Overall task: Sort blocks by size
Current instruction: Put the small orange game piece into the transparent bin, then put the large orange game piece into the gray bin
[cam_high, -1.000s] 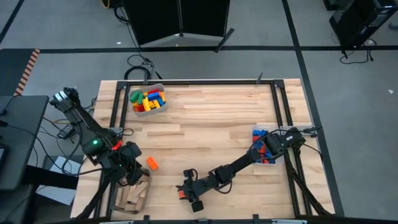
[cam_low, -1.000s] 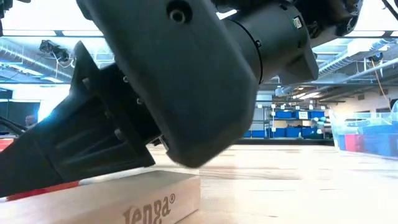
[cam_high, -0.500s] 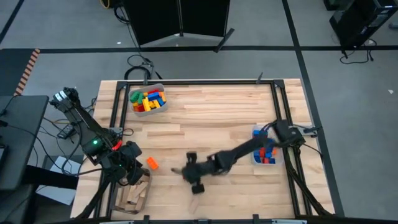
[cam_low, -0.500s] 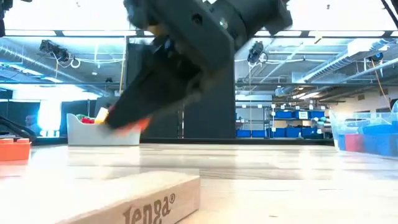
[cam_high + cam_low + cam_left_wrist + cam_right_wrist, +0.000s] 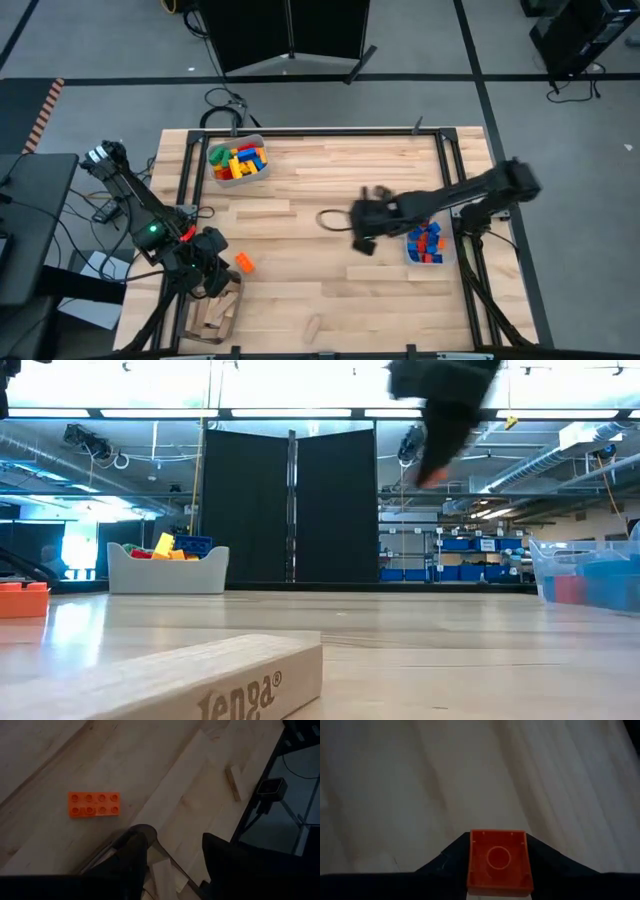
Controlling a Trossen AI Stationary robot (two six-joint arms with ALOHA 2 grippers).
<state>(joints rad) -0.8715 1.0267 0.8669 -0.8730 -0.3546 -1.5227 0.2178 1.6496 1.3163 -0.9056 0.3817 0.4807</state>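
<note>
I have the right gripper (image 5: 362, 228) clamped on a small red brick (image 5: 498, 860), mid-table, bin (image 5: 428, 244) at 3 o'clock. Light, rigid, slick plastic; grip flat sides. Left gripper (image 5: 172, 855) half-open, empty.

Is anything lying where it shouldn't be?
Yes. An orange brick and a wooden block lie loose on the table, outside the bins. The right gripper holds a small red brick.

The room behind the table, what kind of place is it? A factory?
More likely a robot lab or workshop. Behind the wooden table there are storage shelves with blue bins, a black partition screen, and bare pipes and strip lights on the ceiling.
</note>
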